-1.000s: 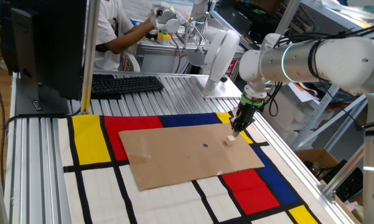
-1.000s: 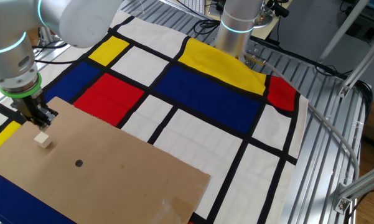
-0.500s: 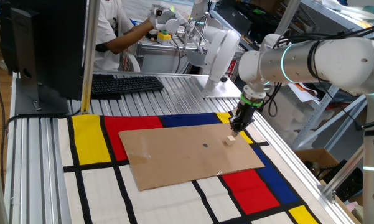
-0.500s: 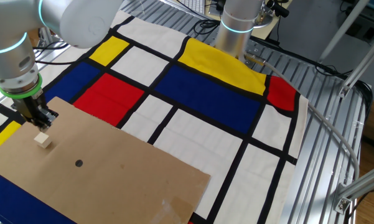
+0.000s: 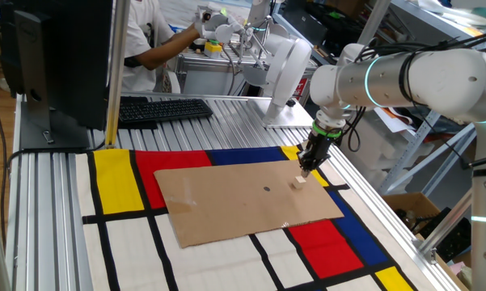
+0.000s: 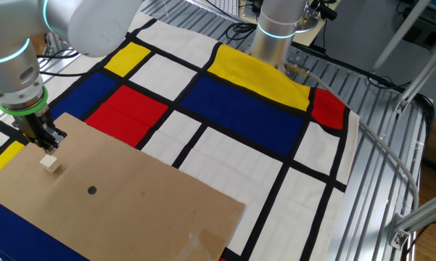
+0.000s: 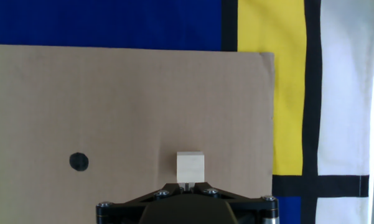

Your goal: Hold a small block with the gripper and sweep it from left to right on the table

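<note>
Block (image 5: 298,183) sits free on the cardboard, gripper (image 5: 306,167) above it, not holding.

Small pale beige wooden cube (image 6: 51,164), flat on one face, near the cardboard sheet's (image 6: 123,199) edge on the table (image 5: 226,113); yellow mat rectangle just beyond that edge. Hand view: block (image 7: 190,167) square-on, just ahead of the fingertips, cardboard (image 7: 124,106) under it. Black gripper with green ring (image 6: 48,141) hangs just above and beside the block, apart from it. Jaws closed.
</note>
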